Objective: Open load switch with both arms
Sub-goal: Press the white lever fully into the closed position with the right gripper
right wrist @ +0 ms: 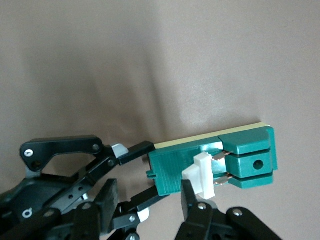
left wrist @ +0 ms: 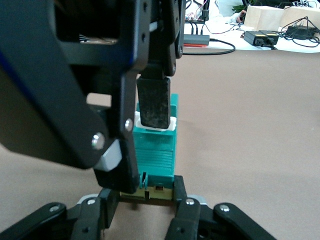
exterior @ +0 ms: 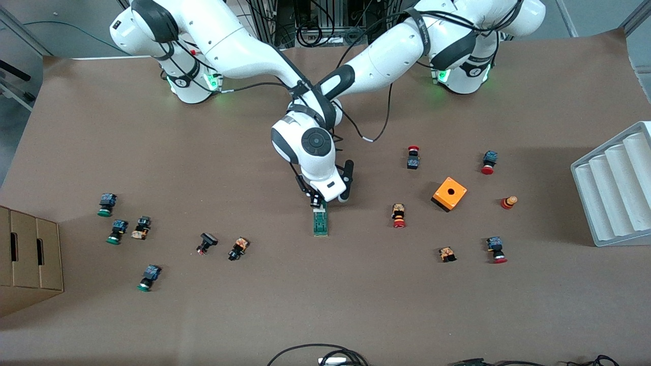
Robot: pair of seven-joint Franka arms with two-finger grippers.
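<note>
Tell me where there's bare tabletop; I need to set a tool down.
Bare: the stretch nearer the camera than the load switch, between the green push-button and the red push-button. Crowded: around the orange box.

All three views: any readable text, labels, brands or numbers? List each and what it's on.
None can be read with certainty.
Lettering on the black strap of the left arm: too small to read.
Round logo marks on both arm bases: symbols, no letters legible.
load switch: no print visible on the green body or the white slider.
orange box and the push-buttons: no legible marking.
</note>
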